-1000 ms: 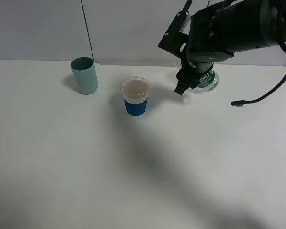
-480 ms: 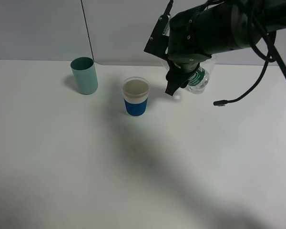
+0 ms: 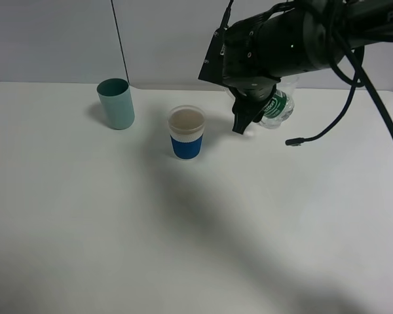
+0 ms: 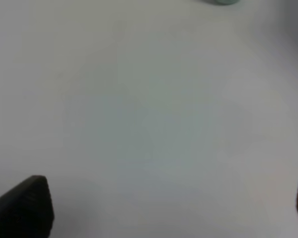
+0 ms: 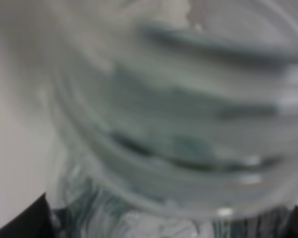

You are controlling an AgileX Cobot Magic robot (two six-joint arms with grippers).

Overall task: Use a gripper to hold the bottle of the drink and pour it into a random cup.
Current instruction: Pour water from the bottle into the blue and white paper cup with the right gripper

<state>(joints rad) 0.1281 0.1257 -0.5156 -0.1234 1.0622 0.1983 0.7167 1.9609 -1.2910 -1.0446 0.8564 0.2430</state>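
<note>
a: where is the bottle (image 3: 276,107) right now?

b: it sits in the right gripper (image 3: 253,115), up near the far edge of the white table (image 3: 196,235). the bottle is tilted, and its green label band shows just beside the black finger that hangs toward the table.

a: so the jaws are holding it?

b: yes, they are clamped on the bottle. in the right wrist view the clear ribbed plastic (image 5: 179,124) fills almost the whole picture, blurred, with 2 dark fingertips at its edges.

a: is it over a cup?

b: no. from the high camera the bottle is to the right of the blue-banded cup (image 3: 187,133), near it but not above it. that cup stands upright, clear at the top, and looks pale tan inside. whether anything is in the bottle, i cannot tell.

a: any other cup?

b: 1 more, a teal cup (image 3: 116,103), upright, further left and a little further back, well apart from the bottle.

a: and the left gripper (image 4: 164,208)?

b: only its wrist view shows it. 2 dark fingertips (image 4: 25,208) sit at opposite corners, so the jaws stand wide with nothing between them but bare table.

a: anything else?

b: a loose black cable (image 3: 314,134) dangles from the right arm, its end hanging to the right of the bottle.
</note>
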